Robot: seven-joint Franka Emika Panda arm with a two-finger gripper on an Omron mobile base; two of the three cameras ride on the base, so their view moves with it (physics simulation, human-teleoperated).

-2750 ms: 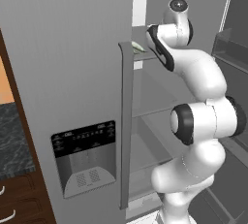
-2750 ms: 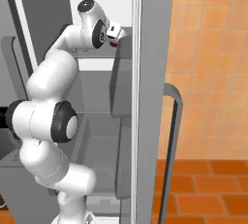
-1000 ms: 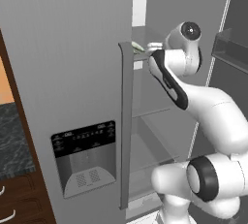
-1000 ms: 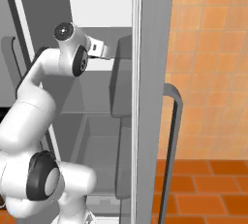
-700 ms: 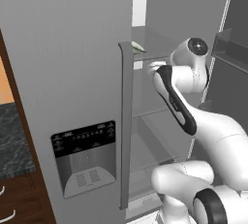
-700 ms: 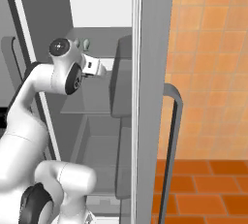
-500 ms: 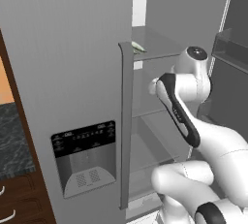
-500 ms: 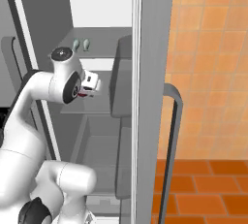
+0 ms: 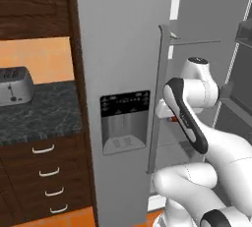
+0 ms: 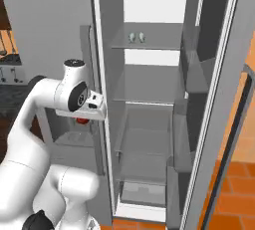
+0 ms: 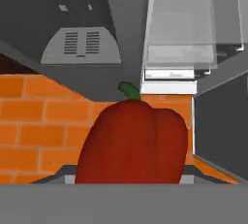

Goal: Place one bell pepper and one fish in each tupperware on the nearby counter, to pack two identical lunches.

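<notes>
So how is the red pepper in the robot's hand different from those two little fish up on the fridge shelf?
The bell pepper is glossy red and round with a green stem; the fish are pale grey-green and slim. The pepper sits in the gripper, outside the fridge; the fish lie side by side on an upper shelf inside. There is one pepper here, but two fish. Both are small food items.

Glossy red against matt grey.
Smooth, shiny skin on the bell pepper (image 11: 133, 143) at lower centre; matt grey fridge door (image 9: 120, 49); speckled dark stone on the counter (image 9: 37, 110) at left; brown wooden drawers (image 9: 44, 182); silvery metal toaster (image 9: 15, 86); clear glassy shelves (image 10: 142, 147).
</notes>
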